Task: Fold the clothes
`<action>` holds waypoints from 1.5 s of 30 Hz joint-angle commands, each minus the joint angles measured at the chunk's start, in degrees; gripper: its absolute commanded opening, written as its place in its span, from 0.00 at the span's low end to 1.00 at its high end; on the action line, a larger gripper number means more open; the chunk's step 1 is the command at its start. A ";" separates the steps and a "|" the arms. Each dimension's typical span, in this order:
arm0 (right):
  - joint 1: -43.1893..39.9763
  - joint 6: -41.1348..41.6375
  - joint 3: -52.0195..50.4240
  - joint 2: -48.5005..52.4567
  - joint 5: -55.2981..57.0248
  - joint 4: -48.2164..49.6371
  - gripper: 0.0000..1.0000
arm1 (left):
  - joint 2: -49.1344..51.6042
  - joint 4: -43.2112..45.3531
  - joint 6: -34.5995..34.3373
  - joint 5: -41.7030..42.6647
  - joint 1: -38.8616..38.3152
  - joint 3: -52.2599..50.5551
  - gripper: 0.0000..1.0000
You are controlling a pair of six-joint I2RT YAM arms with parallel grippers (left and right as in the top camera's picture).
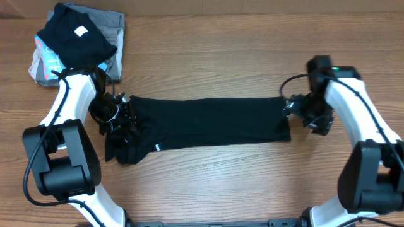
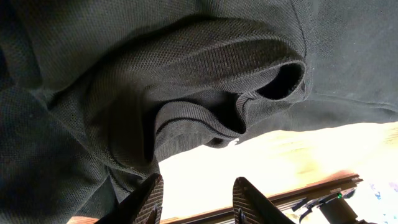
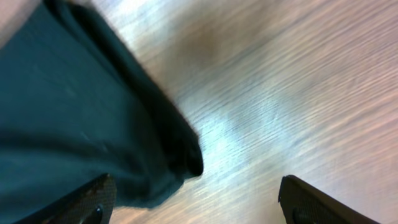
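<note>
Right tool (image 3: 196,190): jaws wide, empty, just beside the black soft-fabric collared shirt's (image 1: 208,123) flat end opposite the collar. Left tool (image 2: 198,185): jaws part-open, nothing between, at the bunched collar, probably placed for a grip. Shirt stretched long across wooden counter (image 1: 221,57).

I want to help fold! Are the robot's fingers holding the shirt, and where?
Nothing is held. The right fingers stand wide apart beside the shirt; the left fingers show bare table between them, by the collar.
</note>
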 commanded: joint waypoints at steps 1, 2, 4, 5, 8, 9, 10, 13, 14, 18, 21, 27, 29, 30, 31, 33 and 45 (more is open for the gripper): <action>-5.68 -8.85 1.03 -1.42 -8.76 3.06 0.88 | -0.70 -0.13 1.29 -0.26 -0.37 0.72 0.40; -7.17 -11.32 0.70 -1.42 -13.49 4.07 0.89 | -0.70 -0.11 1.29 -0.28 -0.39 0.72 0.40; -9.70 -18.12 -0.46 -1.42 -23.65 6.16 0.89 | -0.70 0.11 1.29 -0.28 -0.37 0.72 0.40; -10.69 -20.48 -1.36 -1.42 -27.43 7.39 0.89 | -0.70 0.20 1.29 -0.26 -0.39 0.72 0.40; -11.76 -21.40 -4.74 -1.33 -29.51 11.30 0.91 | -0.70 0.24 1.29 -0.28 -0.39 0.72 0.40; -11.76 -21.40 -6.34 -1.18 -29.53 13.18 0.93 | -0.70 0.24 1.29 -0.26 -0.39 0.72 0.40; -11.76 -21.38 -7.32 -1.01 -29.53 14.29 0.93 | -0.70 0.24 1.29 -0.26 -0.39 0.72 0.40; -11.76 -21.31 -10.73 0.68 -31.58 18.62 0.93 | -0.70 0.24 1.29 -0.26 -0.39 0.72 0.40; -11.76 -21.33 -11.54 1.53 -32.44 19.98 0.93 | -0.70 0.22 1.29 -0.26 -0.39 0.72 0.40; -11.76 -21.33 -12.87 4.81 -32.79 22.23 0.93 | -0.70 0.17 1.29 -0.26 -0.39 0.72 0.40; -11.76 -21.38 -12.90 7.63 -32.79 22.77 0.92 | -0.70 0.24 1.27 -0.26 -0.39 0.70 0.40; -11.69 -23.28 -12.90 12.35 -38.14 24.04 0.88 | -0.70 0.24 1.29 0.44 -0.44 0.61 0.40; -11.69 -23.28 -12.90 13.33 -39.04 24.00 0.86 | -0.70 0.31 1.29 0.46 -0.44 0.55 0.40; -11.69 -23.26 -12.90 13.64 -39.26 23.82 0.82 | -0.70 0.31 1.29 0.61 -0.44 0.52 0.40; -11.61 -23.26 -12.92 14.10 -39.26 23.65 0.77 | -0.70 0.31 1.29 0.63 -0.44 0.52 0.40; -11.26 -23.26 -13.03 14.45 -39.19 23.12 0.64 | -0.70 0.50 1.29 0.61 -0.44 0.50 0.40; -9.03 -18.73 -12.55 14.45 -35.23 23.52 0.04 | -0.70 0.74 1.29 0.63 -0.44 0.22 0.40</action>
